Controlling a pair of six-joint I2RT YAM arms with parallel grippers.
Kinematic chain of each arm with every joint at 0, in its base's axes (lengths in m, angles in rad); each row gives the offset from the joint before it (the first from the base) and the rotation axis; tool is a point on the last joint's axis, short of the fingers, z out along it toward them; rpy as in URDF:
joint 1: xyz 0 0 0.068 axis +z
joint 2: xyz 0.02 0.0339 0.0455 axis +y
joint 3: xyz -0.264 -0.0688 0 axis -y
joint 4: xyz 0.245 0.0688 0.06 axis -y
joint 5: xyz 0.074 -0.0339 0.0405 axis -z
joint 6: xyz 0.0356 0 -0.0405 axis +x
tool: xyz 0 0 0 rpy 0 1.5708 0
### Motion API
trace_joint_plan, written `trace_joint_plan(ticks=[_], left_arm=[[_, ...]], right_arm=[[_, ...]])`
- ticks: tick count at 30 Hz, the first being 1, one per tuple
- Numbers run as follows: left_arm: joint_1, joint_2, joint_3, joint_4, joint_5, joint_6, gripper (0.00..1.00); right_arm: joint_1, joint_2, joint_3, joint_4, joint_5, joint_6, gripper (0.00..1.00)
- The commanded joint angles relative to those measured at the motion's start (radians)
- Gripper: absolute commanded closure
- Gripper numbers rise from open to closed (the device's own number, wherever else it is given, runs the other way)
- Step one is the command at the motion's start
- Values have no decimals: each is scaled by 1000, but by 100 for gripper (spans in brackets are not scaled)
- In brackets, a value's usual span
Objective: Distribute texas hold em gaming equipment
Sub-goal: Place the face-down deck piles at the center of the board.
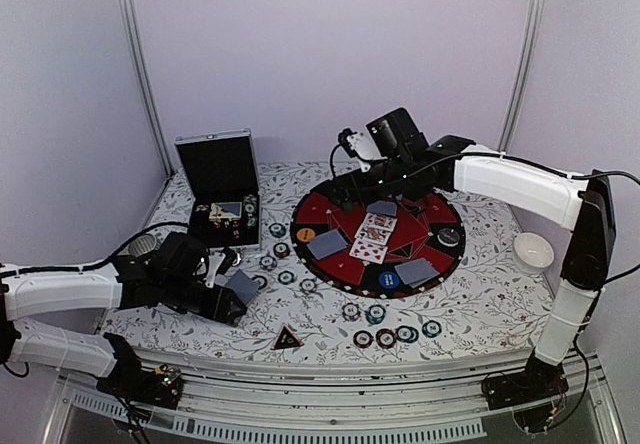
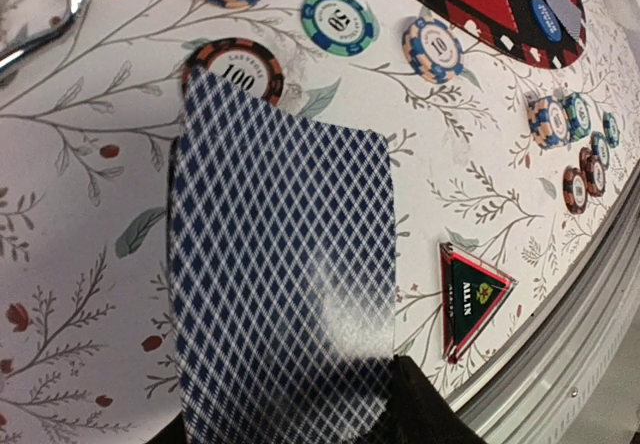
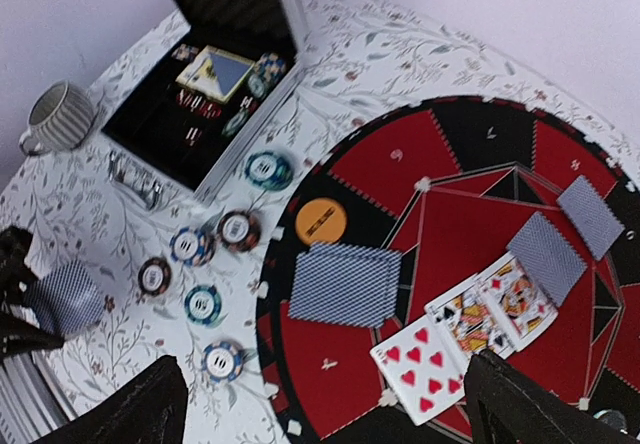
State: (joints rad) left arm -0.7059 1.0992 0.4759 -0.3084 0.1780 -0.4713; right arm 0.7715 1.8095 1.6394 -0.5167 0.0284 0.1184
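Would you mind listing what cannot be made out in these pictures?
- Face of the card in the left gripper: the left wrist view shows only its patterned back.
- Contents of the case: too small in the top view, blurred in the right wrist view.
- Lettering on the orange button: blurred in the right wrist view, tiny from the top.

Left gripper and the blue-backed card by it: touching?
Touching. Left wrist view: the near end of the card is tucked under a dark finger of the left gripper, no gap.
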Motion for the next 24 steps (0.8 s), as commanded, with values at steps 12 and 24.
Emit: trace_joint_plan(ticks=[12,24], left_arm=[[6,-68,-146,36,-169,-159,31],[-5,-180,-176,-3,-225,-245,2]], right_arm=[[373,150,27,-184,58,91,1],[485,354,135,-241,25,186,1]])
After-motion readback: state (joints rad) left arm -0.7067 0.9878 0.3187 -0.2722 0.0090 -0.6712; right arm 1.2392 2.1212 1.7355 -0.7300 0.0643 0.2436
